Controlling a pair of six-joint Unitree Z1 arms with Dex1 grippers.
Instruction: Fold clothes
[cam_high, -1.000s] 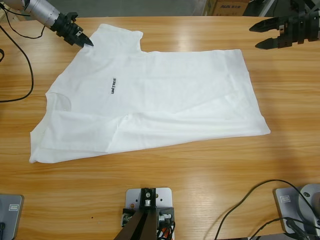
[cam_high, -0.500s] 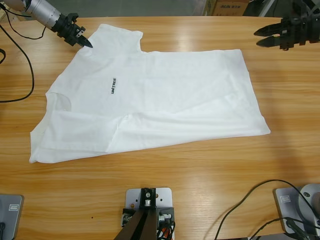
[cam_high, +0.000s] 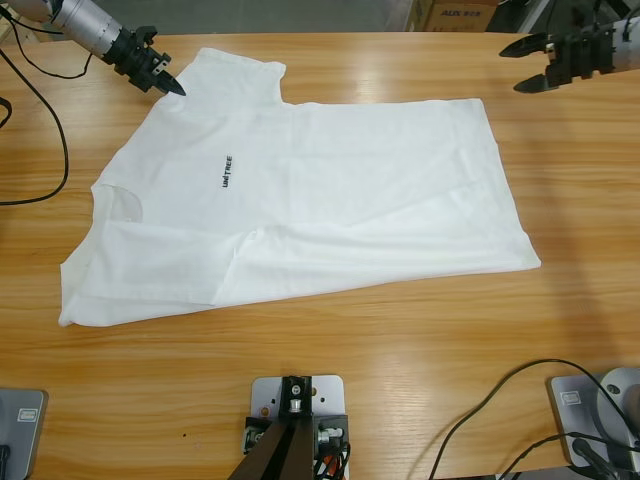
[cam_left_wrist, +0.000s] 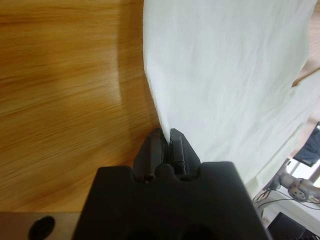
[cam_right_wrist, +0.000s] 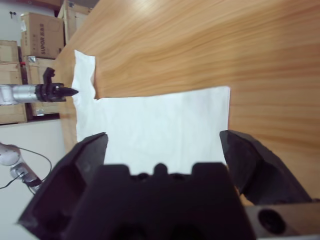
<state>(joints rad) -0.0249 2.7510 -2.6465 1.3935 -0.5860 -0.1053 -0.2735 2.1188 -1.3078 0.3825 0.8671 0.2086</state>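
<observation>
The white T-shirt (cam_high: 300, 195) is seen spread flat on the wooden table (cam_high: 400, 370). The left gripper (cam_high: 172, 84) is closed at the T-shirt's sleeve edge, apparently pinching it. The right gripper (cam_high: 530, 64) is held spread, apart from the T-shirt's hem corner.

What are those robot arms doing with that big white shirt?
A plain white cotton T-shirt lies spread flat on the long wooden table. The left gripper has its black jaws shut at the shirt's edge near the upper sleeve. The right gripper hovers over bare wood past the shirt's far corner, jaws wide open and holding nothing. One side of the shirt is already folded in.
</observation>
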